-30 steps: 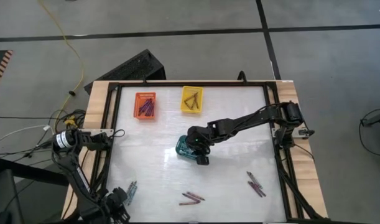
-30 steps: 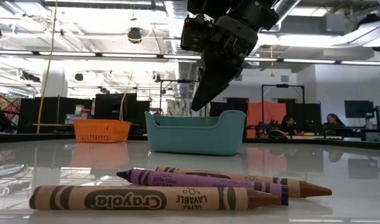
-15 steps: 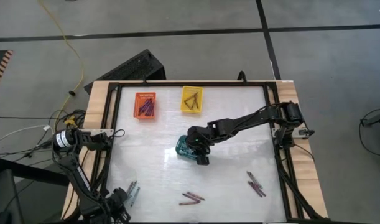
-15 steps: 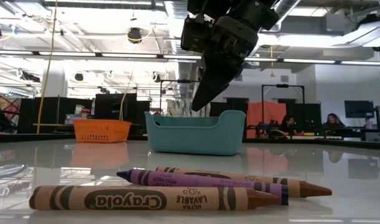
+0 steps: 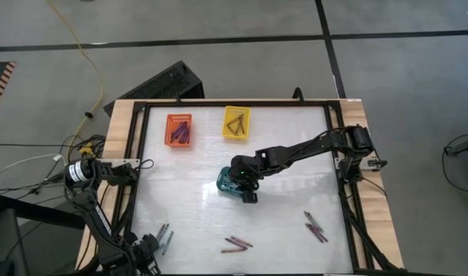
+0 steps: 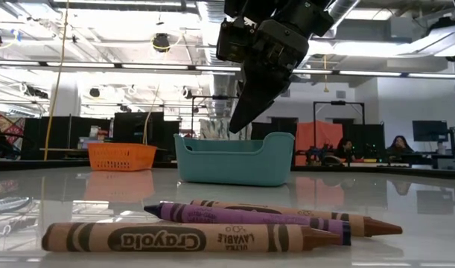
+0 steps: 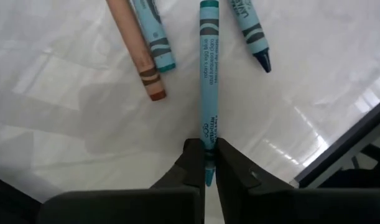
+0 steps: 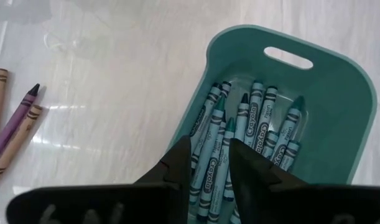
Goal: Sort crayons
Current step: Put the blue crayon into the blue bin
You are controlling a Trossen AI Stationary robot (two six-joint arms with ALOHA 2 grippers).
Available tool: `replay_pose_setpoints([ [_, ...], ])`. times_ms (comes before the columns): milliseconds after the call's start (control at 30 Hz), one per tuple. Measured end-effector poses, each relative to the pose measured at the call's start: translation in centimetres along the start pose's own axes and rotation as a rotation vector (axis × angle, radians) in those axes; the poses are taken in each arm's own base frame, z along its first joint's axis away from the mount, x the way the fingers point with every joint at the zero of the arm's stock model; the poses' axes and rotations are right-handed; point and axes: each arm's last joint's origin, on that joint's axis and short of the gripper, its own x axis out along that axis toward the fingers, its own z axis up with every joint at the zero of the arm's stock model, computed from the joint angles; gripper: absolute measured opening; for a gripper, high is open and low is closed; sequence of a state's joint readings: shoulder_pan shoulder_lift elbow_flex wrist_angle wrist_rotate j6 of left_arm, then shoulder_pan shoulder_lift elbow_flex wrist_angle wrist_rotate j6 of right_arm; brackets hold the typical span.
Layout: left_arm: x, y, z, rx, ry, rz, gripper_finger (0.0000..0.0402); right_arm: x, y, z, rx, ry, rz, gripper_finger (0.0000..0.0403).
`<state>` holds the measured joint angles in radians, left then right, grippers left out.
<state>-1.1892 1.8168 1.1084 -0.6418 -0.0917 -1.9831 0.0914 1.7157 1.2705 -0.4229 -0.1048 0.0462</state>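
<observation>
Crayons are what you are sorting, and your landmark is the teal basket (image 5: 232, 184) in the middle of the tabletop (image 5: 287, 211): it already holds a batch of teal crayons (image 8: 239, 146), and your right claw (image 8: 209, 158) hangs just above its rim with its fingers slightly apart and nothing between them. Toward the front edge from that basket lie a brown crayon (image 6: 190, 237), a purple crayon (image 6: 246, 217) and another brown one behind them, close together; a further small group (image 5: 315, 228) lies off to the basket's front right. Your left claw (image 7: 207, 163) is at the front left corner, well apart from the basket, pinched onto the tip of a teal crayon (image 7: 208, 87) that lies on the tabletop, with three more loose crayons (image 7: 146, 40) beside it. Behind the teal basket stand the orange basket (image 5: 179, 129), holding purple crayons, and the yellow basket (image 5: 236, 123), holding brown ones.
</observation>
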Motion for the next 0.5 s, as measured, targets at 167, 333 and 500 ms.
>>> replay_pose_setpoints([
  [167,0.01,-0.12,-0.05,-0.018,0.005,-0.012,0.0005,0.00,-0.01,0.00,-0.003,0.000,0.000,0.0102],
  [333,0.02,-0.14,-0.05,-0.025,0.003,-0.015,0.0005,0.00,-0.01,0.00,-0.012,0.000,0.000,0.0102],
  [500,-0.07,-0.21,-0.05,-0.029,-0.006,-0.011,0.0005,0.00,0.00,0.00,-0.021,0.000,0.000,0.0102],
])
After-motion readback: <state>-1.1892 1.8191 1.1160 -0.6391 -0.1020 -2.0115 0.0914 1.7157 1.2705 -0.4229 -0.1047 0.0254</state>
